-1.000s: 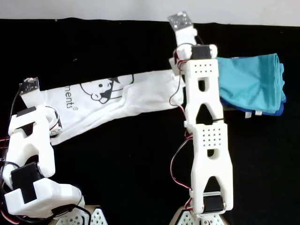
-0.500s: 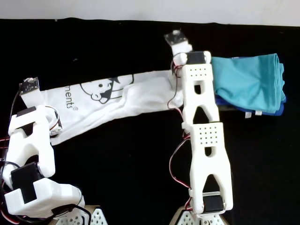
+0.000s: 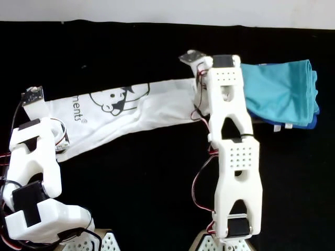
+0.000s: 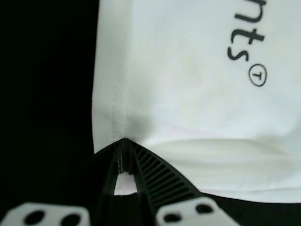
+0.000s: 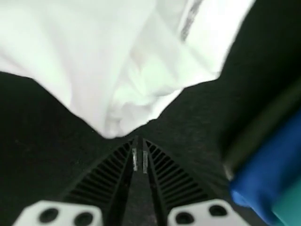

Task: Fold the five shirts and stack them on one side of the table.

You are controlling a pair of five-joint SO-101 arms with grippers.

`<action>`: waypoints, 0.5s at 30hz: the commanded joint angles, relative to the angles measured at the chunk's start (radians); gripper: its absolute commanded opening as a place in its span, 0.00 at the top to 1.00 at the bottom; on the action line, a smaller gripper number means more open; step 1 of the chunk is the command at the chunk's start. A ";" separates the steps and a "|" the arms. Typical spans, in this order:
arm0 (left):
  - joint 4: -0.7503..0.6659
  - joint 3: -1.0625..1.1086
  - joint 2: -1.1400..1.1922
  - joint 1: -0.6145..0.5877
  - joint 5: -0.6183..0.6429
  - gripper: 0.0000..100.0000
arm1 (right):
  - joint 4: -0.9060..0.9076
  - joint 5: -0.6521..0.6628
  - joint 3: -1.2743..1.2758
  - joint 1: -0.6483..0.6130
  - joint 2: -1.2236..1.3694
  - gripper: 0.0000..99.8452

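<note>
White shirt (image 4: 178,84) — dark lettering (image 4: 242,35), circled mark (image 4: 257,75)

The white shirt (image 3: 120,112) is partly hidden under the right arm (image 3: 230,104); the blue shirt (image 3: 310,124) is mostly covered by the teal shirt (image 3: 280,94).

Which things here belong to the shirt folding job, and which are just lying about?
Job: white shirt, gripped at one end by the left pincer; folded teal shirt stacked on a blue shirt.
Not the job: black table cover; white wall behind; red wires on an arm.
</note>
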 commanded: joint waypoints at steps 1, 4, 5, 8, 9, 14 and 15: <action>-0.020 0.004 -0.002 0.004 0.000 0.99 | -0.090 -0.025 -0.062 0.013 -0.137 0.99; -0.020 0.004 -0.002 0.004 0.000 0.99 | -0.249 -0.169 -0.116 0.013 -0.131 0.99; -0.020 0.004 -0.002 0.004 0.000 0.99 | -0.303 -0.213 -0.114 0.012 -0.117 0.99; -0.020 0.004 -0.002 0.004 0.000 0.99 | -0.387 -0.259 -0.074 -0.010 -0.041 0.99; -0.020 0.004 -0.002 0.004 0.000 0.99 | -0.386 -0.259 -0.071 -0.019 -0.008 0.99; -0.020 0.004 -0.002 0.004 0.000 0.99 | -0.265 -0.259 -0.073 -0.048 0.064 0.99; -0.020 0.004 -0.002 0.004 0.000 0.99 | -0.232 -0.259 -0.073 -0.053 0.065 0.99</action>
